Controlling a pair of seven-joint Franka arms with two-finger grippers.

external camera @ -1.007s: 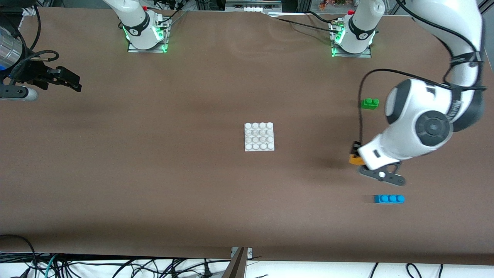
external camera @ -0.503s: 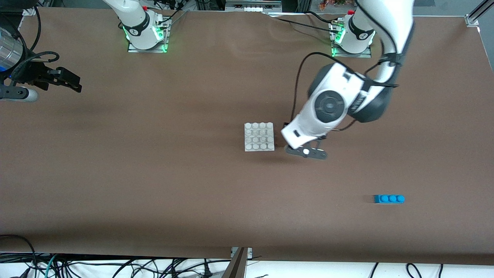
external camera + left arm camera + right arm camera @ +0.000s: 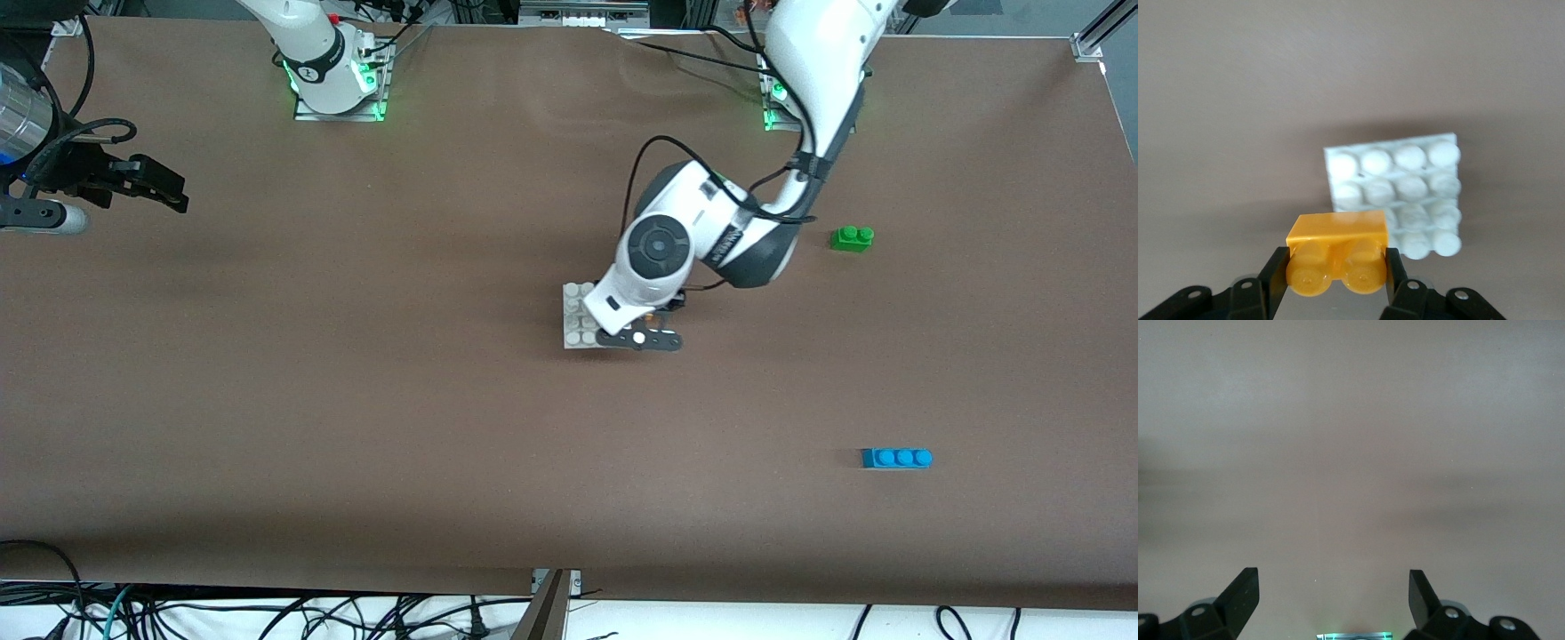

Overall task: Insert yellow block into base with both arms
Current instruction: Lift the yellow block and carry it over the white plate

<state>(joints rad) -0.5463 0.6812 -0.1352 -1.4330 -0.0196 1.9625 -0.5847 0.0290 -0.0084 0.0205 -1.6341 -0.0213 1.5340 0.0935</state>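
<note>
Left tool [image 3: 1335, 270] clamped on yellow block [image 3: 1337, 253], hanging over the base [image 3: 580, 317] at frame center. Right tool [image 3: 1333, 593] spread wide, holding nothing, waiting at upper left over bare tabletop [image 3: 356, 427]. Green brick [image 3: 852, 237] and blue brick [image 3: 896, 458] well apart from base.

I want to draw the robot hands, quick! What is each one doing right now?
Left gripper: shut on the yellow block, over the base.
Right gripper: open, holding nothing, waiting over bare table.
</note>
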